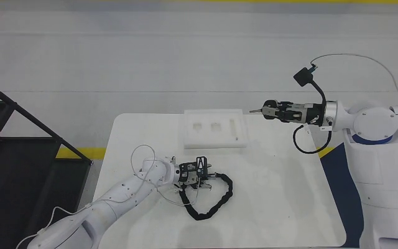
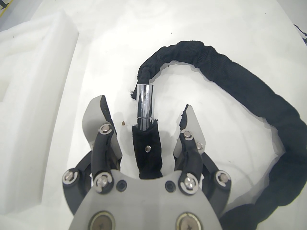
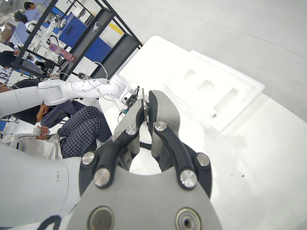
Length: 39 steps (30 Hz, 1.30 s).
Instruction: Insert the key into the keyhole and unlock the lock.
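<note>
One lock (image 2: 146, 142) — within left hand (image 2: 145, 104), ungripped

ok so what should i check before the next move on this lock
1. key gripped in right hand: ok
2. left hand shut on lock: not ok, fingers open either side of it
3. keyhole visible and facing the key: cannot tell
4. key lined up with lock: not ok, it hangs by the foam tray, well apart
5. lock resting on table: ok

Right jaws clamp key (image 3: 143, 92); foam tray (image 3: 239, 82) beyond.
</note>
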Each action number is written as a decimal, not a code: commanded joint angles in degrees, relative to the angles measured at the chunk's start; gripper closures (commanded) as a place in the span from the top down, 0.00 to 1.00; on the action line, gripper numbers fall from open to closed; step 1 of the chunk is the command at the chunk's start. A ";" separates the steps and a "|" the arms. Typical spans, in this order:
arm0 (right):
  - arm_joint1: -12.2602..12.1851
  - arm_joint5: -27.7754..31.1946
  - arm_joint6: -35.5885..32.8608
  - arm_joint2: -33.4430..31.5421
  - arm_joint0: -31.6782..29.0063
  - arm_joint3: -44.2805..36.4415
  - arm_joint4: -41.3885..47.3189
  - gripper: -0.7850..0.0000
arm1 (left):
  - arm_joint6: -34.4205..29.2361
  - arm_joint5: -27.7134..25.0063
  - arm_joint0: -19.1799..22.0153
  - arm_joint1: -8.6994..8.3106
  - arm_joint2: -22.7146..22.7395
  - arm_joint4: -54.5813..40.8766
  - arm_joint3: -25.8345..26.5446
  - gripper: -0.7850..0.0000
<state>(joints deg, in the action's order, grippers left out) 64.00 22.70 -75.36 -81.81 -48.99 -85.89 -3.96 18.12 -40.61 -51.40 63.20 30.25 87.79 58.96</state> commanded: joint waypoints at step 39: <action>-0.50 -3.27 -6.14 2.22 -0.16 -0.99 4.06 0.00 | 17.15 -16.79 -0.32 -0.57 10.14 -10.08 2.34 0.00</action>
<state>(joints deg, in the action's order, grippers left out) 63.60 20.92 -79.65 -79.83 -49.41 -87.27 -1.07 33.41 -56.97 -51.52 62.86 39.87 77.26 60.16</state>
